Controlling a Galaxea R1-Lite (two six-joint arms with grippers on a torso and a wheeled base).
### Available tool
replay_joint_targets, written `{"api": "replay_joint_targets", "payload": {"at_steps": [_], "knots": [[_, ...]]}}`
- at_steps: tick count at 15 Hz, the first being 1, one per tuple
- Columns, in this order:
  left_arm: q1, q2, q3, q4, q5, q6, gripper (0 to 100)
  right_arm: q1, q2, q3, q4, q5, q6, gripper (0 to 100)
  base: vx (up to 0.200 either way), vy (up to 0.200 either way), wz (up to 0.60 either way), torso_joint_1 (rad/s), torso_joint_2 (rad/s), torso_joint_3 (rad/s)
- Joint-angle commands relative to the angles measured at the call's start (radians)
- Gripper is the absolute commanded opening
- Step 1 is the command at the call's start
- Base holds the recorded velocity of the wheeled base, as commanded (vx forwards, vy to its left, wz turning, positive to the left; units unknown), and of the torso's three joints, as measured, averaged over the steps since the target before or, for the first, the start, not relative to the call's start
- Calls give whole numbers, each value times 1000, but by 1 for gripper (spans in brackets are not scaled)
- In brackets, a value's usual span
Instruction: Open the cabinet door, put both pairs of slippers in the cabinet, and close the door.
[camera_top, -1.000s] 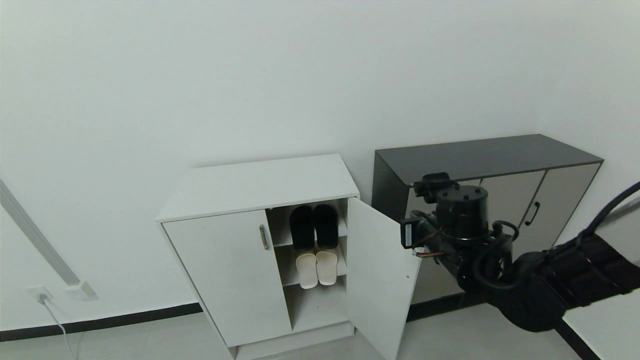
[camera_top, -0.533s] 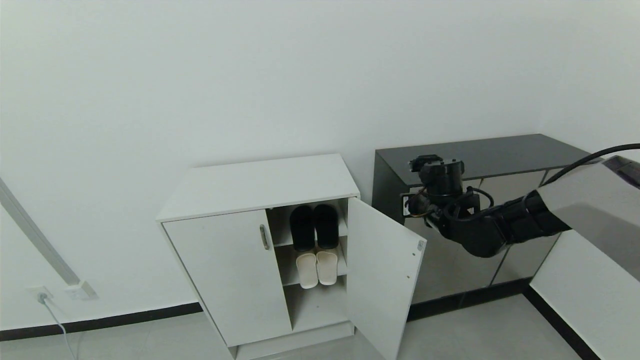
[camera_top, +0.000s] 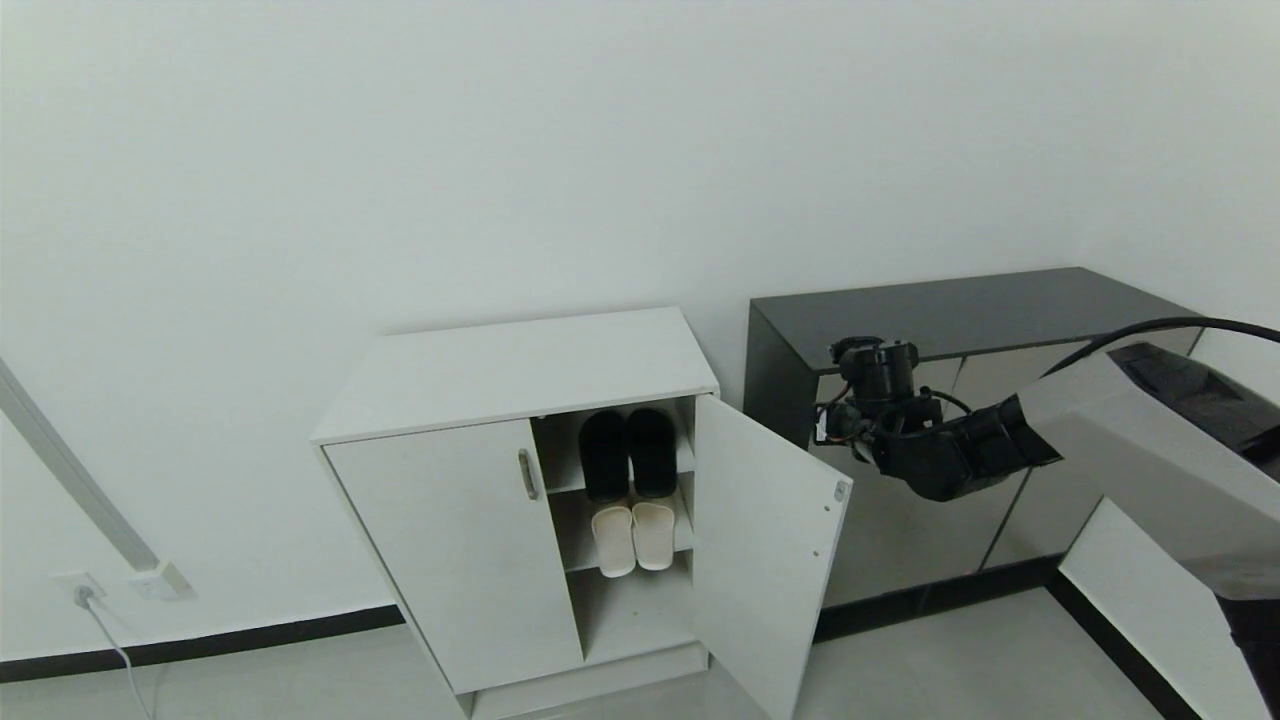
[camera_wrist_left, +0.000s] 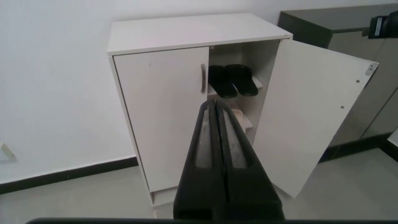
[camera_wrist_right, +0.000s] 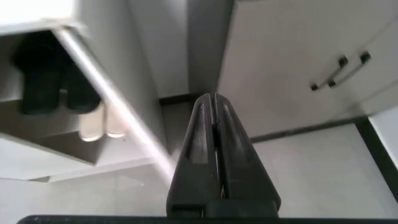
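— Right gripper (camera_wrist_right: 214, 99)?
— Fingers pressed together, beside the cabinet (camera_top: 520, 375), by its open door (camera_top: 765, 540); arm had lowered since a second before.
— Left gripper (camera_wrist_left: 215, 107)?
— Closed too, facing the cabinet. Inside it, black slippers (camera_top: 628, 452) sat above white slippers (camera_top: 632, 535).

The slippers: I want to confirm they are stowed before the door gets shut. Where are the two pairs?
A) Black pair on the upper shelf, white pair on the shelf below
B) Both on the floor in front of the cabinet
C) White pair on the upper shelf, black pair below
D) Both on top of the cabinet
A: the head view shows the black pair inside the open white cabinet on the upper shelf, with the white pair on the shelf just below.
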Motion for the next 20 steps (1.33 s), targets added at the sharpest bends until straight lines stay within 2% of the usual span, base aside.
{"api": "replay_joint_targets", "payload": {"at_steps": [1, 20], "knots": [[1, 1, 0, 0, 0, 0, 0, 0, 28, 0, 0, 1, 5, 0, 0, 0, 0, 0, 0, 0], [1, 1, 0, 0, 0, -3, 0, 43, 30, 75, -2, 0, 5, 0, 0, 0, 0, 0, 0, 0]]}}
